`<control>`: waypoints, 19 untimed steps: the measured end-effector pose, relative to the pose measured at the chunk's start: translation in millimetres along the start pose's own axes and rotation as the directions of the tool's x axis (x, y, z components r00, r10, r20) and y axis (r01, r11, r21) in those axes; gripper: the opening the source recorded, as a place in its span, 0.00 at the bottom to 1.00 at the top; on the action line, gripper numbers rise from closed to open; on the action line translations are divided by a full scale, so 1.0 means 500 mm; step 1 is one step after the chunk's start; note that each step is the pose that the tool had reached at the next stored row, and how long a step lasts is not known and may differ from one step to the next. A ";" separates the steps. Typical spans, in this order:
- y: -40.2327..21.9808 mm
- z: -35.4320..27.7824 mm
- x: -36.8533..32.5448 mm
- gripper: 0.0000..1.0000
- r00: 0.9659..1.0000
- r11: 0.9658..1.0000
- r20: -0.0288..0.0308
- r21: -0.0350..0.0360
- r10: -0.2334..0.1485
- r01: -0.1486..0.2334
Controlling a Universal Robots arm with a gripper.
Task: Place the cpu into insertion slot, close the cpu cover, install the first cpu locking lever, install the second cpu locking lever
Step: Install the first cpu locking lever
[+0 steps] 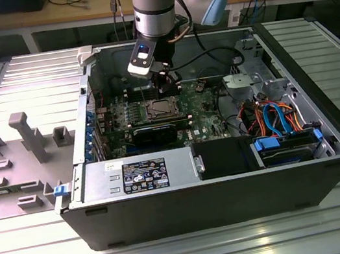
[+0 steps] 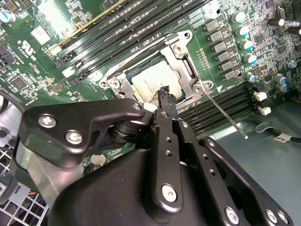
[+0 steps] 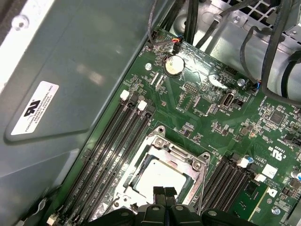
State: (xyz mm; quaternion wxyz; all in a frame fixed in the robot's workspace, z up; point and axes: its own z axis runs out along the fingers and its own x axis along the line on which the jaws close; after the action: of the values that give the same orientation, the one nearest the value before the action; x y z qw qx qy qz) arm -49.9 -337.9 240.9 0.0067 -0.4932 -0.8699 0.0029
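Hovering low over the cpu [image 2: 149, 81], with the gripper [image 2: 164, 94] clenched on nothing, fingertips pressed together just above the chip's near edge; showing likewise in the first wrist view, and in the exterior view standing inside the open case [image 1: 237, 207] over the green board [image 1: 201, 98]. Note the cpu lying flat in the slot [image 3: 137, 173], silvery top showing through the window of the cover [image 2: 186, 54], folded down around it; judging from that, seating and covering done, with a lever as the step in hand. See the lever [image 2: 225, 115], a thin rod, running out from the frame's corner across the memory slots [image 2: 214, 110], seemingly unhooked. To do the step well, probably: push with the closed tip rather than pinch; meet the rod near its free end, for leverage; press down and then in toward the frame, so as to tuck it under its hook; bear on the rod alone, clear of the chip's top and of the small parts on the board; move slowly, for fear of a springy rod slipping off so narrow a tip; check the cover for lying flat throughout.
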 end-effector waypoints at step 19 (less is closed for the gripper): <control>0.000 0.000 0.000 0.11 0.998 0.998 0.001 0.000 -0.056 0.056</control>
State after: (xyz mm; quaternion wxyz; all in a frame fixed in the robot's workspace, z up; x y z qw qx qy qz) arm -49.9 -337.9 240.9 0.0066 -0.4685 -0.8834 0.0030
